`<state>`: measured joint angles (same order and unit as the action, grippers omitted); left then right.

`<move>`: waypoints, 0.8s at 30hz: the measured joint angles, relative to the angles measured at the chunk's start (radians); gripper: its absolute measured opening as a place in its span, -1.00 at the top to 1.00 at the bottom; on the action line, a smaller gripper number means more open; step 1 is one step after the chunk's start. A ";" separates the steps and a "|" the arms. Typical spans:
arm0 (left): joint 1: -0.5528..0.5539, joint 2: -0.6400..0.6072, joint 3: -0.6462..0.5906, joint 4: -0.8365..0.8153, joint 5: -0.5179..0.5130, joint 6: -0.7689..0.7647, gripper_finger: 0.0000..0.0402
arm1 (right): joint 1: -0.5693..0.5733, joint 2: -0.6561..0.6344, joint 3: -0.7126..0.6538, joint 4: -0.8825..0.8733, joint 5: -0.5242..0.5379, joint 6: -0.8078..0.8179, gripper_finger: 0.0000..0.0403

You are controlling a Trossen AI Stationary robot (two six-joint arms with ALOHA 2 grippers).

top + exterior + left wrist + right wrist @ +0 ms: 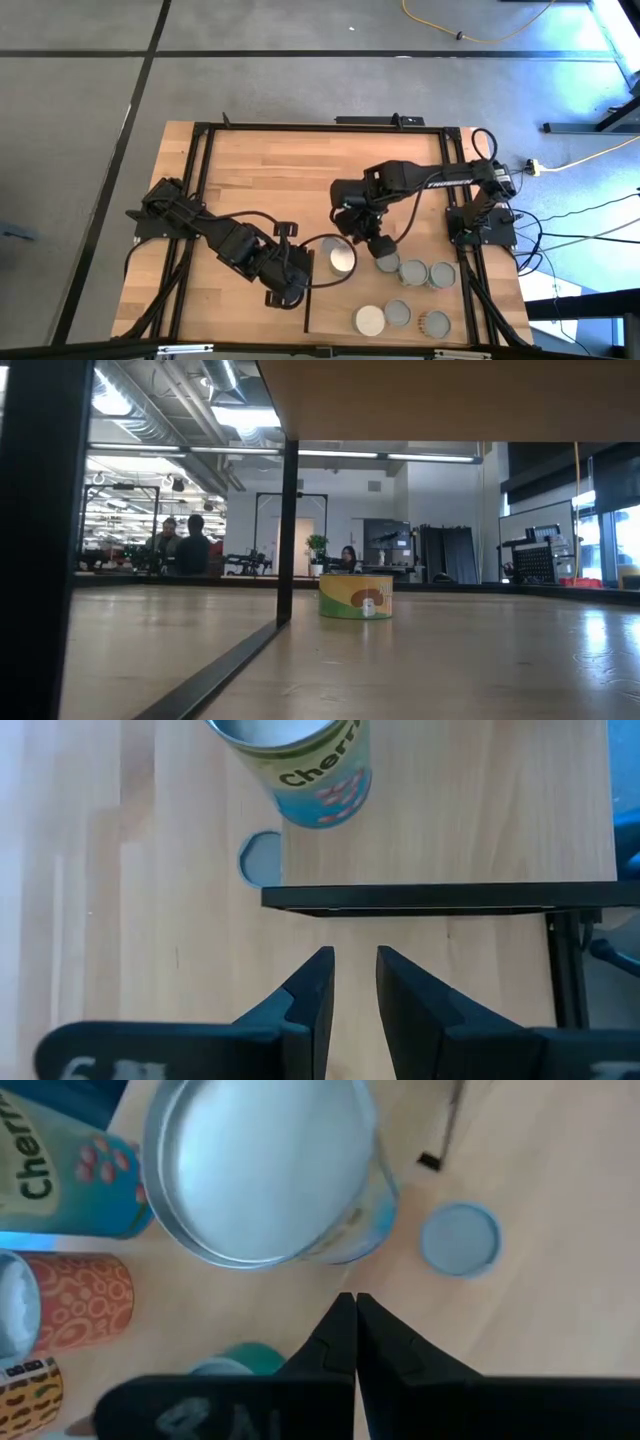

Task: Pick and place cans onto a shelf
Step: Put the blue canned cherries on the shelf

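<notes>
Pincer of the right arm is clenched with nothing between its fingers, which meet tip to tip in the right wrist view; it hangs just above the nearest of the cans, a silver-topped tin at the head of the group on the table's right part. In the right wrist view the single can near the shelf's edge fills the upper middle, a blue "Cherry" can and an orange patterned can beside it. Two more cans stand just beside the tin at the group's head in the high view, and three others sit nearer the front edge. One can stands apart on the shelf, the pale panel with a dark edge strip. Left arm's pincer is released, its fingers slightly parted and empty, near the shelf's edge, facing that single can. A yellow-green can shows in the low view.
</notes>
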<state>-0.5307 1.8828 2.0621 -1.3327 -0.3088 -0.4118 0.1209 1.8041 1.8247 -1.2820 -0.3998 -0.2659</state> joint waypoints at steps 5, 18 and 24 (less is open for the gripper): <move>-0.004 -0.002 0.000 0.000 -0.011 -0.001 0.65 | 0.036 0.000 -0.029 0.066 -0.038 0.000 1.00; -0.005 -0.005 0.000 -0.002 -0.016 0.003 0.65 | 0.099 0.005 -0.032 0.193 -0.141 -0.005 1.00; -0.004 -0.005 0.000 -0.002 -0.040 0.021 0.65 | 0.097 0.005 -0.032 0.192 0.023 0.001 1.00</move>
<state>-0.5350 1.8782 2.0621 -1.3343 -0.3492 -0.3913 0.2179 1.8095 1.7924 -1.0897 -0.3767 -0.2653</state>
